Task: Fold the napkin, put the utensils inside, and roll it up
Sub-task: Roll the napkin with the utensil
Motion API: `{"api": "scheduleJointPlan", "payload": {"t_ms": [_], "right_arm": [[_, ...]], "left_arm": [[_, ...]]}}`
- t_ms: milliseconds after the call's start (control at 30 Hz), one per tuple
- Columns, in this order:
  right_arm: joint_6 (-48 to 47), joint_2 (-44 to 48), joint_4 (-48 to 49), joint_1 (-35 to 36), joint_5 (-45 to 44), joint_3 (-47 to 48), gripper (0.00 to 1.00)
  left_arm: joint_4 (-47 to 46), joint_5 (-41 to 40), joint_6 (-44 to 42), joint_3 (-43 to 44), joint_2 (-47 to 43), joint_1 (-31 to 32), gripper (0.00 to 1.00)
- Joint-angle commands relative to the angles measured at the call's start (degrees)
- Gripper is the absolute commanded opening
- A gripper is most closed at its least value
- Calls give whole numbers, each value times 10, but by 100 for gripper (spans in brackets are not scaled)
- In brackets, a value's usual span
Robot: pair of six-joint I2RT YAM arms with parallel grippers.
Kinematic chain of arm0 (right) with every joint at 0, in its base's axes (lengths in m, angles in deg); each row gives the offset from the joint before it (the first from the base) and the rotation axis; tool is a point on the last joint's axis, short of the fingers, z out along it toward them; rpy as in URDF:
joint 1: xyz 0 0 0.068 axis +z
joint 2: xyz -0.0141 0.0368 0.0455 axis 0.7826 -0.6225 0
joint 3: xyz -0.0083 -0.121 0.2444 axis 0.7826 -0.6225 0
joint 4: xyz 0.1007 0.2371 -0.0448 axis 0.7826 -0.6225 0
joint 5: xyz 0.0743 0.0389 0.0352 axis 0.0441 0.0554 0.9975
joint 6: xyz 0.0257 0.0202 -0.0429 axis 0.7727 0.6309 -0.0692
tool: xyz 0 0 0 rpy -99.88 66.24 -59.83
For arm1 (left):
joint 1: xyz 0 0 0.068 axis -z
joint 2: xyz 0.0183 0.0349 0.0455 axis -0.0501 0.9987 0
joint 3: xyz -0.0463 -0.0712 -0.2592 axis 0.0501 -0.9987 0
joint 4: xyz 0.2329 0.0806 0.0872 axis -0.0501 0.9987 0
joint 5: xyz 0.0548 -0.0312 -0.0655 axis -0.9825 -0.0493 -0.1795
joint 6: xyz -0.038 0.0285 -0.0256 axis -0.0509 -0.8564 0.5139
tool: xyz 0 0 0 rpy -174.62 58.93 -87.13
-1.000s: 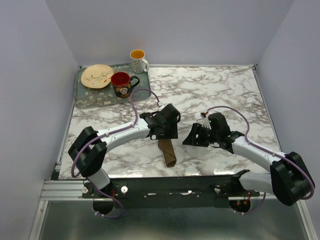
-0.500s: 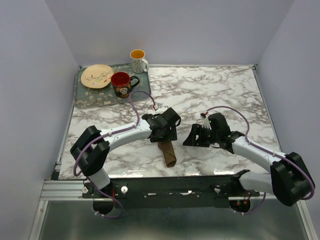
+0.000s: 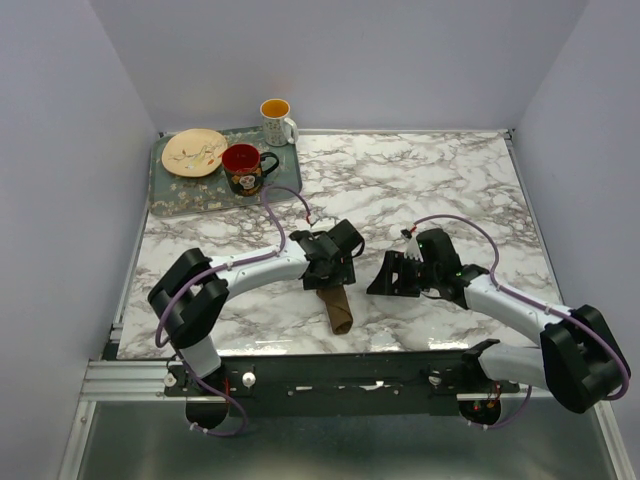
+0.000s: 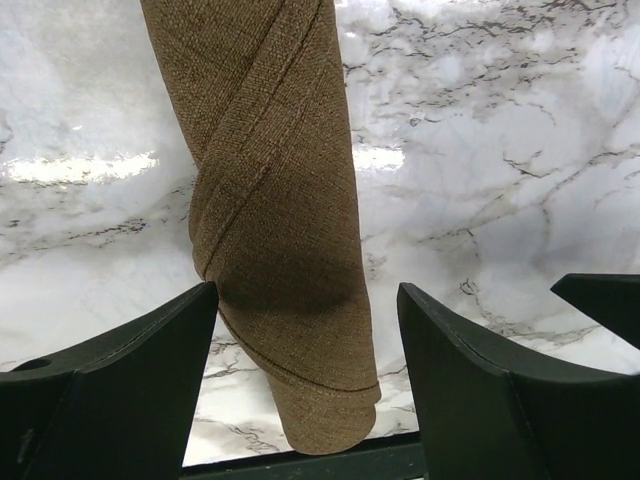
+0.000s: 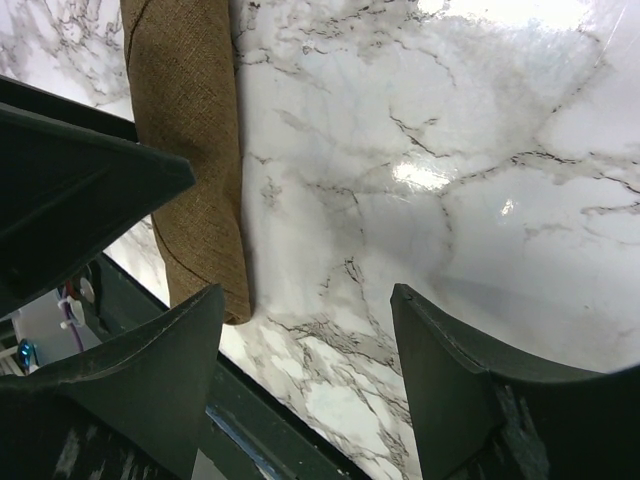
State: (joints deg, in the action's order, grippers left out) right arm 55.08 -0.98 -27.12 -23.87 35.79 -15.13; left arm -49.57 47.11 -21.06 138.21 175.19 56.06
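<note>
Lying rolled, the napkin [image 4: 275,230] shows plain brown weave

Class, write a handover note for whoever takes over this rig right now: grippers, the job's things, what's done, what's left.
Left gripper: open, jaws either side of the napkin.
Right gripper: open, over the table just right of the napkin.
The napkin lies rolled into a tube near the front edge; the spoon is not visible, possibly inside.
Done: folding, rolling.
Left: probably only drawing both arms back.
</note>
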Motion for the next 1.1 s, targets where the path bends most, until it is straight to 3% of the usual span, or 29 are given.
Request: {"api": "scheduleJointPlan", "payload": {"t_ms": [0,1067], "right_arm": [[-8,20,-6,-5,1,-9,76],[-17,34,-5,-14,4,-29,76]], "left_arm": [[9,-20,21,-1,24,7,82],[-2,-47,3,18,62,6,77]]}}
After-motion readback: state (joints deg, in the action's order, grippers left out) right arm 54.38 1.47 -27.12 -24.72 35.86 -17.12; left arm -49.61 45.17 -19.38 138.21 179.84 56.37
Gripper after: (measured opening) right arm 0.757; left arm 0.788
